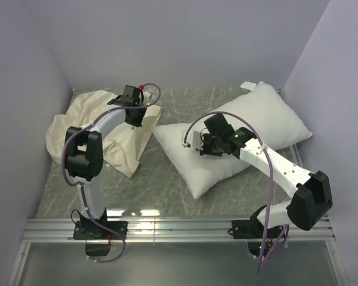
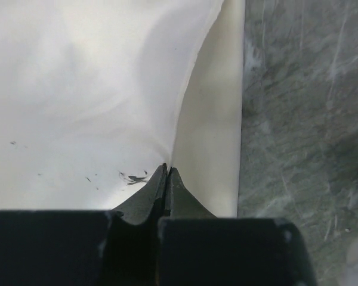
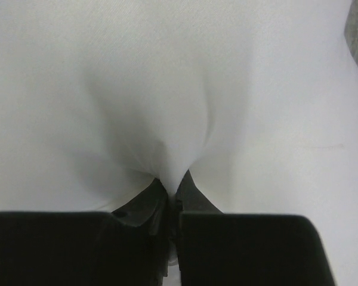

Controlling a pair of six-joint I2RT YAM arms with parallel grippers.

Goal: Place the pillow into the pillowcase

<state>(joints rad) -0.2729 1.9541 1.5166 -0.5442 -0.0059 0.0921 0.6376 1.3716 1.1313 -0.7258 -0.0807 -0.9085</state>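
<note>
The pillow (image 1: pixel 256 128) is a plump white cushion lying diagonally at the centre-right of the table. My right gripper (image 1: pixel 198 145) is shut on a pinch of its fabric near the left middle; in the right wrist view the white cloth (image 3: pixel 179 119) puckers into the closed gripper (image 3: pixel 172 185). The pillowcase (image 1: pixel 77 128) is a wrinkled cream sack at the back left. My left gripper (image 1: pixel 133 113) is shut on the pillowcase's right edge; the left wrist view shows the cream fabric (image 2: pixel 83 107) with small dark specks (image 2: pixel 134 177) by the closed gripper (image 2: pixel 167 170).
The grey marbled table (image 1: pixel 167 179) shows between the two cloths and in the left wrist view (image 2: pixel 304 119). Lilac walls close in the left, back and right. A metal rail (image 1: pixel 179 229) runs along the near edge.
</note>
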